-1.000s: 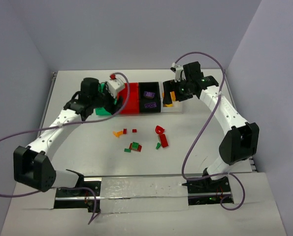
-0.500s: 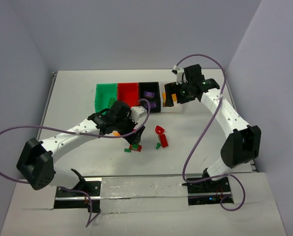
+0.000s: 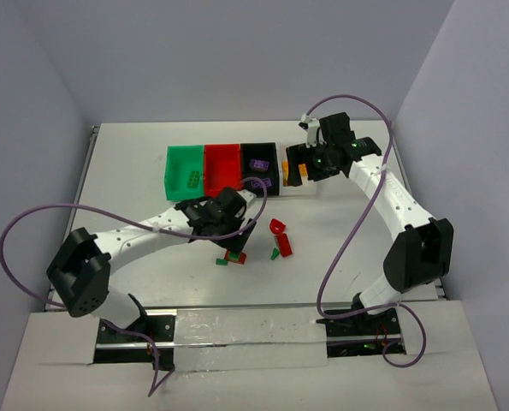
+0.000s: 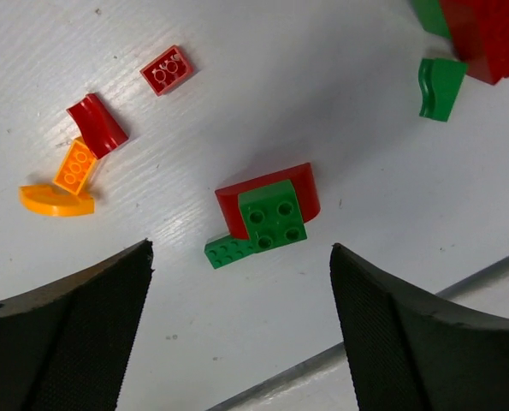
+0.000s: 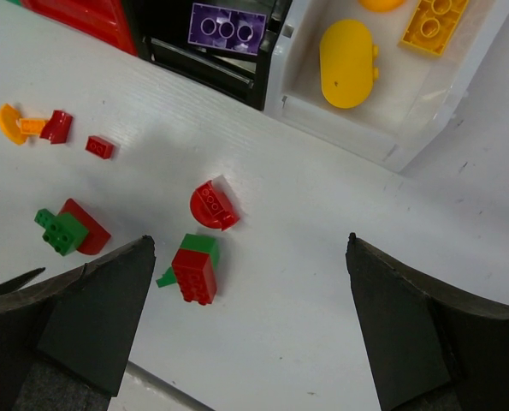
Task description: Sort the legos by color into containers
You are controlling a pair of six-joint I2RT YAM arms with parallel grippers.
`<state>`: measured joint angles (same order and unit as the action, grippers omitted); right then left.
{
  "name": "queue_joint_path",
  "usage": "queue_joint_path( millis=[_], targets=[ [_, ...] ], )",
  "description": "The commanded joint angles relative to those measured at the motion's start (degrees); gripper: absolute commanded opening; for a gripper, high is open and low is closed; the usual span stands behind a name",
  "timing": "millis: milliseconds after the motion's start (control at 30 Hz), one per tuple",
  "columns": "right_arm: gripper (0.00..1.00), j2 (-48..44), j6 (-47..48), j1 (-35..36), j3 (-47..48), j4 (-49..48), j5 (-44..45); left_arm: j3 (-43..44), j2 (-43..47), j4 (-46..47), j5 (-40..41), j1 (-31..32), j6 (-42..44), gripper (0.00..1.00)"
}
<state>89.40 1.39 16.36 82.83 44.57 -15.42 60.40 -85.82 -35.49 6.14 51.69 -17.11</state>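
Left gripper (image 4: 239, 250) is hovering wide open and empty over a small green studded plastic brick (image 4: 272, 214) stacked on a red rounded brick (image 4: 305, 184), with another small green brick lying right beside them. Right gripper (image 5: 250, 244), equally wide and empty, is hanging by the clear white plastic bin (image 5: 348, 137), at its near edge.

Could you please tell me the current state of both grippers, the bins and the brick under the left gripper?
Left gripper: fingers open, empty, above the green brick.
Right gripper: fingers open, empty.
Green bin: holds one green piece.
Black bin: holds purple bricks.
White bin: holds yellow and orange pieces.
Green brick: unsorted, resting on a red piece.
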Motion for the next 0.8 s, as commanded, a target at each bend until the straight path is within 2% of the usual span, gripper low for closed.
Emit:
queue_joint_path(
  millis=[0, 167, 333, 467, 567, 767],
  targets=[
    [1.0, -2.4, 0.7, -0.2, -0.6, -1.8, 0.8, 3.6, -2.7, -1.2, 2.8, 0.5, -4.4, 0.86],
    [1.0, -2.6, 0.8, -0.2, -0.8, -2.0, 0.9, 5.0, -6.1, -1.7, 0.3, 0.6, -5.3, 0.74],
    [1.0, -2.6, 1.0, -0.2, -1.1, -2.0, 1.1, 4.5, -8.3, -1.4, -2.5, 0.7, -6.2, 0.74],
    [1.0, -2.6, 1.0, -0.2, -1.4, -2.2, 1.3, 3.9, -9.6, -1.0, -4.6, 0.9, -6.5, 0.64],
    [1.0, -2.5, 1.0, -0.3, -1.4, -2.3, 1.3, 4.1, -10.7, -0.9, -4.5, 1.1, -6.6, 0.61],
    [1.0, -2.0, 1.1, -0.3, -1.1, -2.2, 0.9, 4.3, -12.3, -0.6, -2.4, 1.3, -6.2, 0.48]
  ],
)
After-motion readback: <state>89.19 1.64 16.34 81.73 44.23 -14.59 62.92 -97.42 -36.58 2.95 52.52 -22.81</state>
